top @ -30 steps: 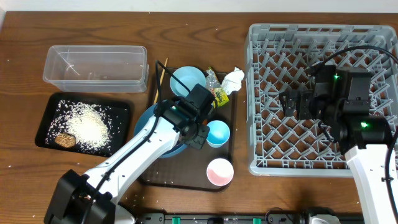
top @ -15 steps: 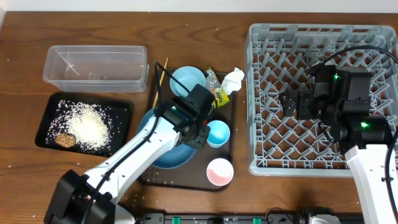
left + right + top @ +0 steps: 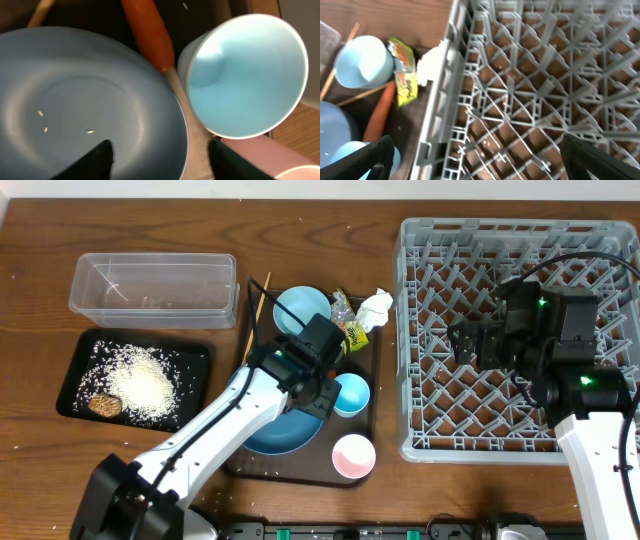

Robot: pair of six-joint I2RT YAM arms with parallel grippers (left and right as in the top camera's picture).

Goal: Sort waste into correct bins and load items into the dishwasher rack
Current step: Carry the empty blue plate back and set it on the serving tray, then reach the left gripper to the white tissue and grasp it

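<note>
- The dark blue plate (image 3: 85, 100) lies on the brown tray (image 3: 290, 468), with the small blue cup (image 3: 245, 75) just beside its rim.
- My left pincer (image 3: 160, 155) hovers above the plate, fingers spread and not clamping.
- I judge I'm picking up the plate. Next I pinch the rim and lift clear toward the rack (image 3: 410, 330).

both arms have white shells on the long links and black housings at the joints. the left arm (image 3: 220, 430) has a thin black cable running along it. the right arm (image 3: 590, 445) shows two small green lights and a looping black cable. jaws are matte black.
</note>
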